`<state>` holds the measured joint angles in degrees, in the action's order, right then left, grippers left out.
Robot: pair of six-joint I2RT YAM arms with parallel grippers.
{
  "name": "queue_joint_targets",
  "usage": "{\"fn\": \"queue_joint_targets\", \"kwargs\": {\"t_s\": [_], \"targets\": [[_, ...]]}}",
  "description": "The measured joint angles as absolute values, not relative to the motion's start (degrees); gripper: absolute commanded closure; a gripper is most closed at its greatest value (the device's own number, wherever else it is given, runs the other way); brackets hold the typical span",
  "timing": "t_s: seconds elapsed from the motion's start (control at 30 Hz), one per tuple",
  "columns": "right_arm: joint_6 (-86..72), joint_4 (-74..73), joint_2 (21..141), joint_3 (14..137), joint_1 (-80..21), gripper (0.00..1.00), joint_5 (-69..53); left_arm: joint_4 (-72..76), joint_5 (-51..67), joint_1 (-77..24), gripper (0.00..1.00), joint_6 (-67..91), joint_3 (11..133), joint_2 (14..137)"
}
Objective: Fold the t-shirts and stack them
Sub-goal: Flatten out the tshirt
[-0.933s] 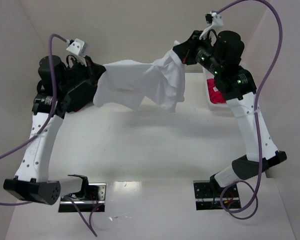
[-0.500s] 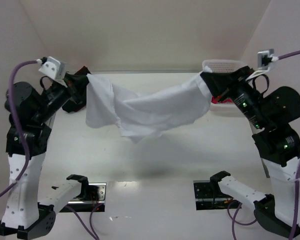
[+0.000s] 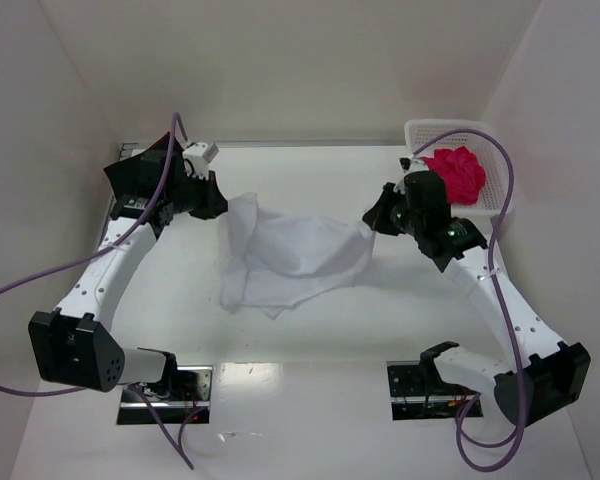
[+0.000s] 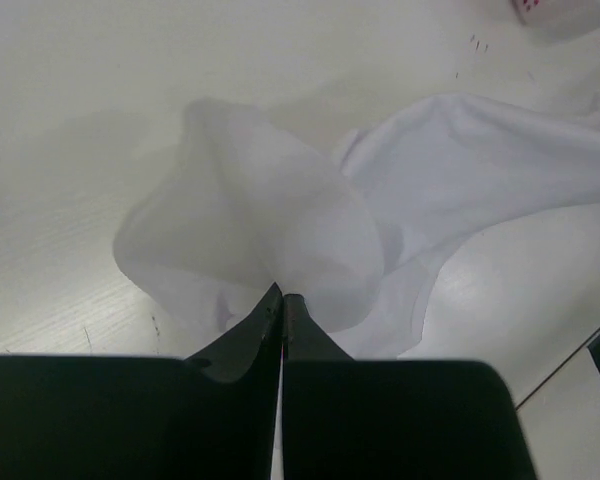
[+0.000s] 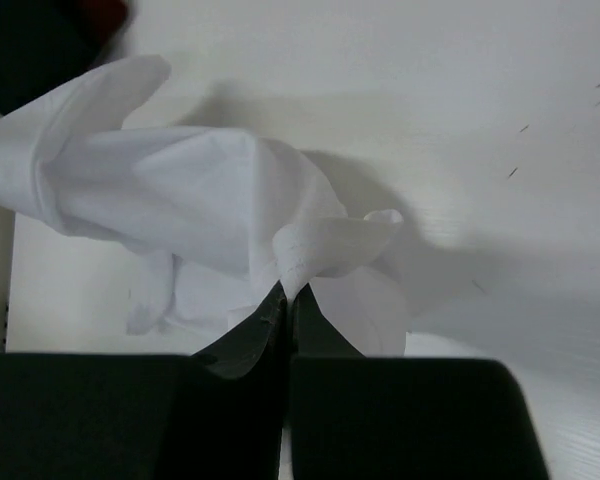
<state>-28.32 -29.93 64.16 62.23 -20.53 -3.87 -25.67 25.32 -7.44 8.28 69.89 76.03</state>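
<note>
The white t-shirt [image 3: 292, 255] hangs between my arms, held at both top corners. My left gripper [image 3: 223, 203] is shut on its left corner [image 4: 280, 250]. My right gripper [image 3: 370, 222] is shut on its right corner [image 5: 315, 245]. The cloth sags onto the table below both grips. The bright pink-red t-shirt [image 3: 457, 172] lies bunched in the white basket [image 3: 500, 185] at the back right. A black t-shirt [image 3: 140, 170] sits at the back left behind the left arm. The black t-shirt also shows as a dark blur in the right wrist view's top left corner [image 5: 105, 12].
The white walls close in the table at the back and both sides. The arm bases [image 3: 165, 385] stand at the near edge. Purple cables [image 3: 40, 280] loop off both arms.
</note>
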Motion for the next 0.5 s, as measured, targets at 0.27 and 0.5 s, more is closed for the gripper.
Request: {"fn": "queue_joint_targets", "kwargs": {"t_s": [0.27,0.5], "targets": [[-20.7,-27.32,76.36,83.76,-18.91,1.0,3.81,-23.71,20.4,-7.46,1.0,9.46,84.49,77.52],[-16.9,-25.84,82.21,101.2,-15.08,1.0,8.65,-22.34,12.58,-3.78,1.0,9.5,88.42,73.08]]}}
